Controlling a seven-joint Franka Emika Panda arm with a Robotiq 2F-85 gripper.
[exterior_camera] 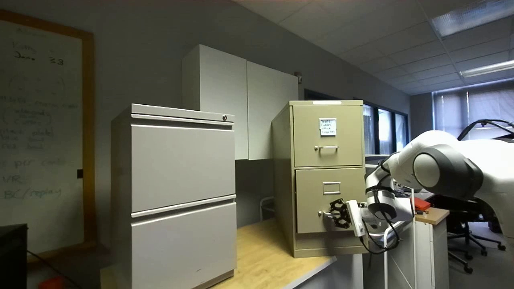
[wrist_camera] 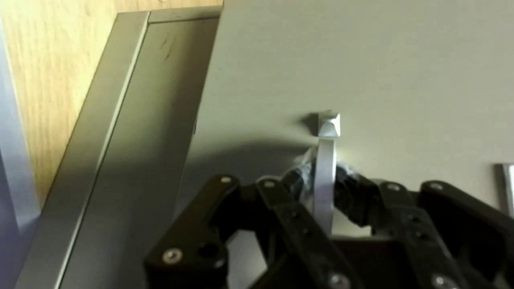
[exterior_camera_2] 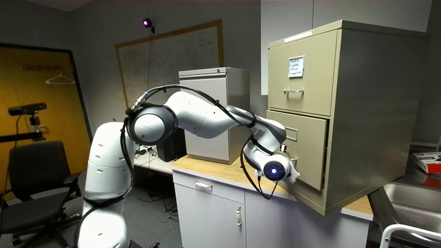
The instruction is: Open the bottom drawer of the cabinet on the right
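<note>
In the wrist view the gripper (wrist_camera: pixel 324 182) is clasping the handle (wrist_camera: pixel 325 192) of the bottom drawer (wrist_camera: pixel 401 80), its dark fingers (wrist_camera: pixel 355 196) bearing on the handle from left and right, just below the middle of the frame. The handle is running almost vertically between them, and a small metal latch (wrist_camera: pixel 329 125) is sitting just above its upper end, apart from the fingers. The drawer's front is filling the upper right, directly beyond the gripper, while the counter (wrist_camera: pixel 60 60) is showing in the upper left.

In an exterior view the tan cabinet (exterior_camera: pixel 283 172) is standing right of centre, the drawer forming its lower part. The gripper is meeting the drawer from the right, below a card frame (exterior_camera: pixel 331 188). The drawer is jutting slightly out of the cabinet: in an exterior view a dark gap is running down the right edge of its front, and the arm (exterior_camera_2: pixel 203 119) is arching across the middle, hiding part of that front. The top drawer (exterior_camera_2: pixel 320 86) is sitting directly above, carrying a handwritten label (exterior_camera_2: pixel 296 67). A grey cabinet (exterior_camera: pixel 182 168) is standing on the counter, left of centre in an exterior view, well apart from the gripper. A sink (exterior_camera_2: pixel 413 201) is lying at the lower right.
</note>
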